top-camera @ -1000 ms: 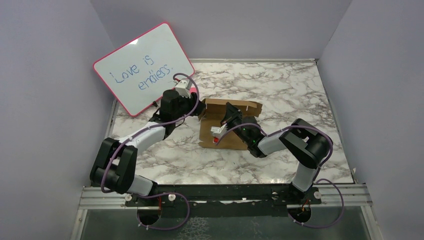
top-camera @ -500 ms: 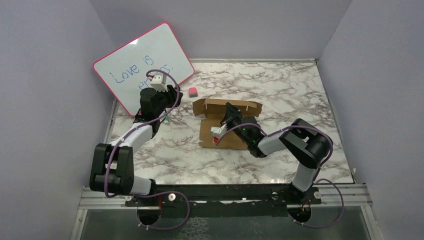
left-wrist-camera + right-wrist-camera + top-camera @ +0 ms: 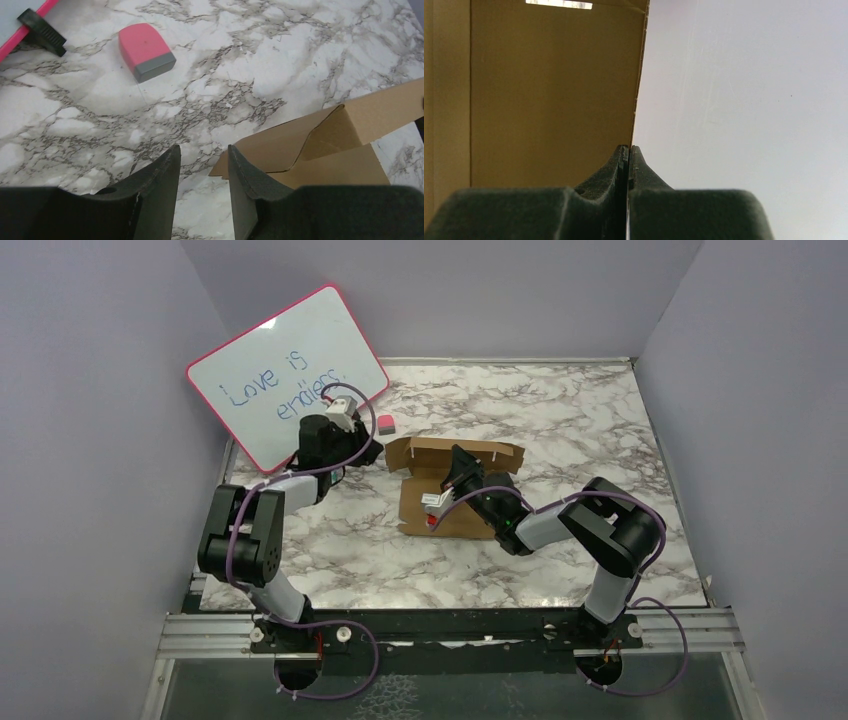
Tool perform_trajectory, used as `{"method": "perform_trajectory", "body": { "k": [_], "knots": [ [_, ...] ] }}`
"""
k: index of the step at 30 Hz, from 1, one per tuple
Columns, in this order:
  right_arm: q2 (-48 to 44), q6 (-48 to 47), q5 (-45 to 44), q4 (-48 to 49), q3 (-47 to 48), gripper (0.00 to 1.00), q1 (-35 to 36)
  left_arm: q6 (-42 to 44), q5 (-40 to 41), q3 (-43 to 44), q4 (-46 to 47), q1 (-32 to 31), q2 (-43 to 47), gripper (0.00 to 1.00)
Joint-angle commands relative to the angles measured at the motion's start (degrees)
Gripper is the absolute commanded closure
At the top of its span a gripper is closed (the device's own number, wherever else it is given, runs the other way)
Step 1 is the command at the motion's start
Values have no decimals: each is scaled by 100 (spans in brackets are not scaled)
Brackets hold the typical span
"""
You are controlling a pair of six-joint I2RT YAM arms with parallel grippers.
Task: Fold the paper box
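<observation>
**Paper box [image 3: 460, 525] half raised: left end flap comes next**

It sits near the middle of the marble surface [image 3: 560, 420], its base flat, its back wall standing and its left end flap loose and splayed outward.

The right fingers [image 3: 624, 160] are pressed together on the thin edge of an upright cardboard wall, holding it in place. The left fingers [image 3: 240, 172] hover just beside the corner of the loose flap. They are parted by a narrow gap and hold nothing.

The step in hand looks like raising the left end. The next move calls for the left fingers to catch that flap corner or press it from outside. They would then swing it inward while the right hold keeps the box from sliding.

A pink eraser [image 3: 145, 50] lies on the surface just beyond the left fingers, apart from the box. The whiteboard [image 3: 270, 370] leans behind it. Neither blocks the flap, though a wide sweep could knock the eraser.
</observation>
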State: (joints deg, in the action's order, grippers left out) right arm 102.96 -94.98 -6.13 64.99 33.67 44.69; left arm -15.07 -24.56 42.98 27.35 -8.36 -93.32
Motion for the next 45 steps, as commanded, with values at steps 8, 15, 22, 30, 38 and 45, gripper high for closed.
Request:
{"method": "perform_trajectory", "body": {
  "k": [8, 15, 22, 30, 38, 45],
  "knots": [
    [15, 49, 59, -39, 45, 95, 67, 476, -1008, 188, 200, -438, -62, 61],
    [-27, 67, 93, -92, 63, 95, 67, 536, -1043, 67, 209, -602, 57, 61],
    [-72, -18, 123, -161, 31, 95, 75, 528, -1051, -31, 242, -656, 31, 61],
    [9, -65, 68, -104, 34, 95, 136, 553, -986, -109, 341, -840, 15, 60],
    [-27, -47, 86, -261, 46, 95, 178, 591, -716, -75, 642, -967, -113, 59],
    [-7, -21, 78, -382, 25, 95, 238, 662, -459, 0, 918, -1051, -310, 59]
  ]
}}
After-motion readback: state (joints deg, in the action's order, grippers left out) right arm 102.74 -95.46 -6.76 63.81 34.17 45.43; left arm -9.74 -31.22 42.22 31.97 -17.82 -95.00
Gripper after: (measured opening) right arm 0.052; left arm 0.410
